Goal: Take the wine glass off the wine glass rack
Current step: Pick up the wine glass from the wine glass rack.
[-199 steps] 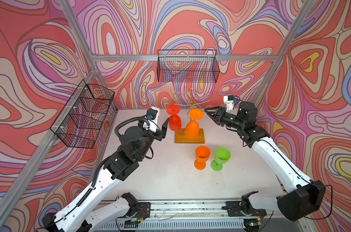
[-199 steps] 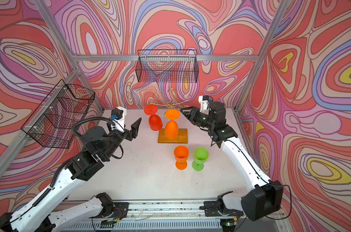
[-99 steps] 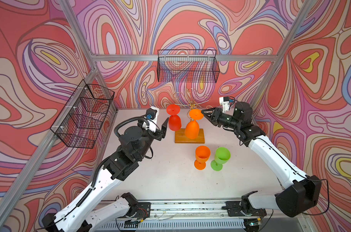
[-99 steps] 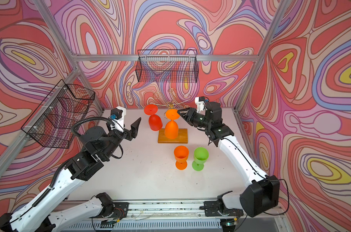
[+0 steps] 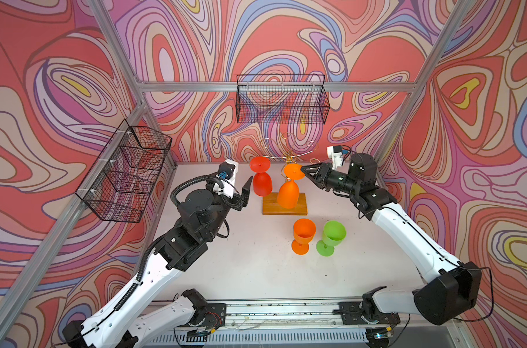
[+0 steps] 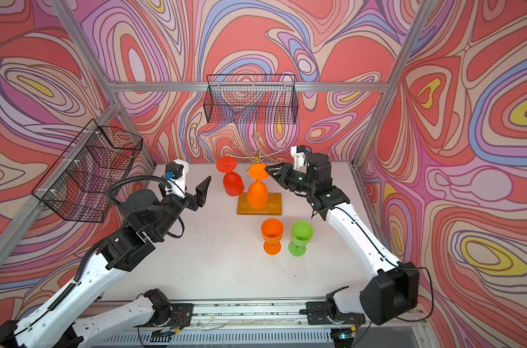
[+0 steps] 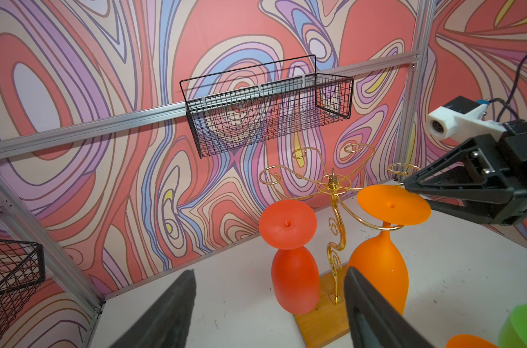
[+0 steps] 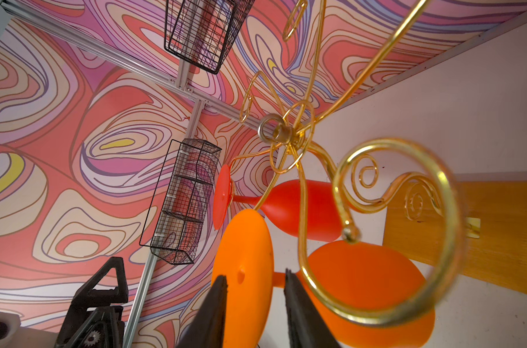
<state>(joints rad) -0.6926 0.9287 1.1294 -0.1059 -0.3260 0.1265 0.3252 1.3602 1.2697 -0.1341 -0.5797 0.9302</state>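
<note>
Walls (image 5: 60, 90): loud swirly pink, red and purple print all round, with silver frame bars up the corners.
Table (image 5: 256, 271): plain white top filling the lower middle of both top views.
Side basket (image 5: 123, 180): black wire mesh, hung on the wall at the left of the frame, tiers stacked.
Left gripper (image 7: 269, 271): parked left of centre, aimed at the rack. Jaws wide apart and nothing between the fingers (image 7: 171, 310). It's near the red glass but not touching it.
Red wine glass (image 5: 262, 183): hangs upside down off a left arm of the rack, foot on top, bowl dangling by the left edge of the base.
Back basket (image 5: 282, 105): long black mesh one on the rear wall, upper centre, above the rack.
Wine glass rack (image 5: 269, 206): thin gold wire tree with curly arms on a honey-brown wood base, dead centre at the back of the table.
Orange wine glass (image 5: 288, 194): on the rack too, upside down, foot caught in a curl just right of the stem, bowl hanging over the base.
Right gripper (image 8: 255, 275): reaches in from the right at foot height. Its fingers (image 8: 298, 310) sit either side of the orange foot's rim, narrow gap. A sliver of stem shows between the foot and one finger, so it's not clamped.
Loose orange glass (image 5: 304, 230): upright on the table, below the rack.
Green glass (image 5: 333, 233): upright, just right of that one.
</note>
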